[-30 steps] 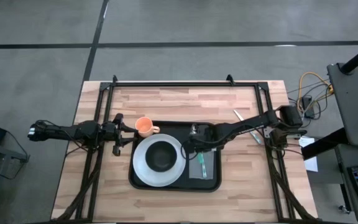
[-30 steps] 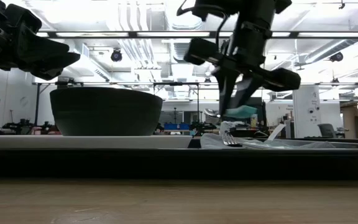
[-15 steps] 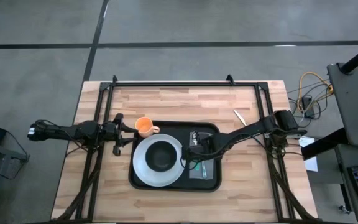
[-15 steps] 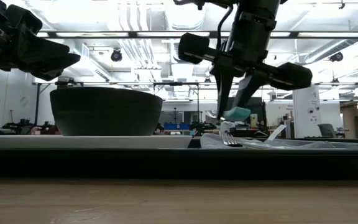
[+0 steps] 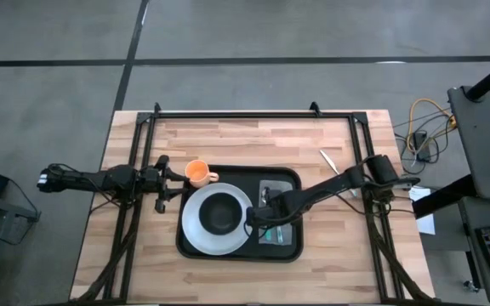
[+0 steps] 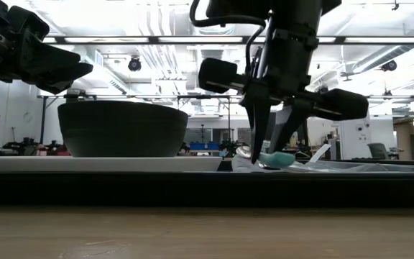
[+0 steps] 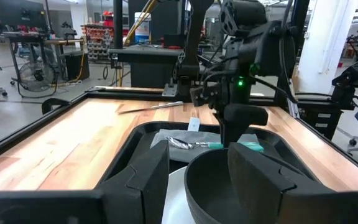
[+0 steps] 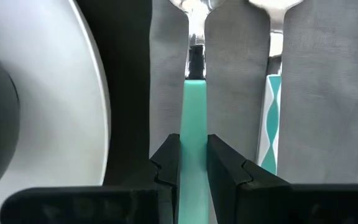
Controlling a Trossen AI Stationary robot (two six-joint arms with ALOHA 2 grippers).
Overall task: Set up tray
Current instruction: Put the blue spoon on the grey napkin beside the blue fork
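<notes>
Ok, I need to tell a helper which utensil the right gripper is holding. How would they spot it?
Find the black tray, then the grey napkin beside the white plate. Two utensils lie there; it is the one with the plain teal handle, nearer the plate, clamped by the right gripper, unlike its patterned-handled neighbour.

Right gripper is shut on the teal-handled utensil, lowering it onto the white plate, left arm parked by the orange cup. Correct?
Not quite. The right gripper is shut on the teal-handled utensil, but over the grey napkin beside the white plate, not on the plate; the right wrist view shows it. The left gripper does wait by the orange cup.
</notes>
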